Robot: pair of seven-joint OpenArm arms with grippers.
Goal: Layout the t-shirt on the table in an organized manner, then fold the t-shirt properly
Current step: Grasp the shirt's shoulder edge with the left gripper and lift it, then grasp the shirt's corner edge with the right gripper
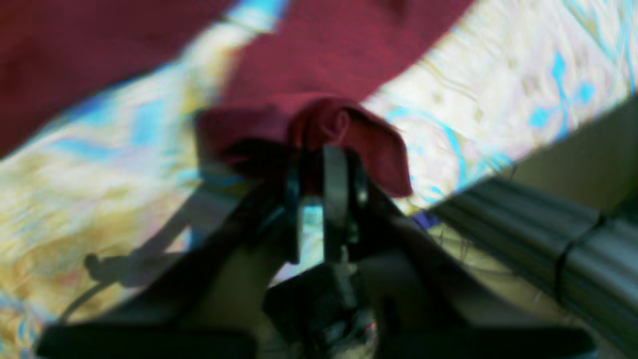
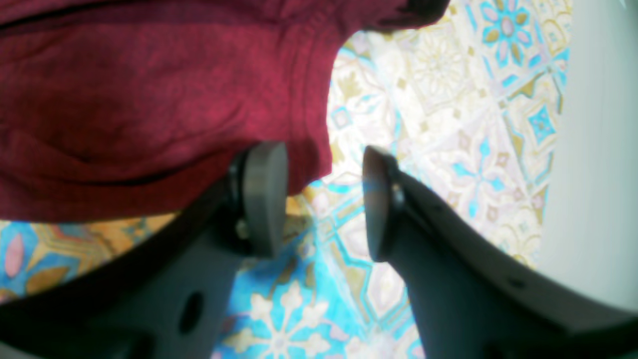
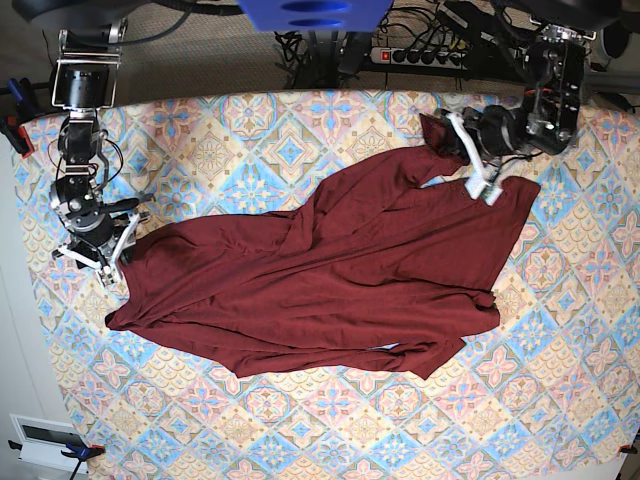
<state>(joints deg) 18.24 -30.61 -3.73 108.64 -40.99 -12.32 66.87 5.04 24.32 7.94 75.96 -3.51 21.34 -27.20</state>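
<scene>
Left gripper (image 1: 319,164): pinching a bunched fold of shirt (image 3: 320,280) — lift, pull outward, keep taut.
Right gripper (image 2: 324,204): spread, empty, beside hem — needs regrip.

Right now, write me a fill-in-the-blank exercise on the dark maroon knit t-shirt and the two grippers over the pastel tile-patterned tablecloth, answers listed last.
1. The left gripper pinches a bunched fold of the dark maroon knit t-shirt, so its jaws are ____.
2. The right gripper has a clear gap between its pads, so it is ____.
3. Between the right gripper's pads, the t-shirt's edge and the ____ show.
4. The t-shirt lies spread but ____, not yet folded.

Answers: shut; open; pastel tile-patterned tablecloth; wrinkled
</scene>
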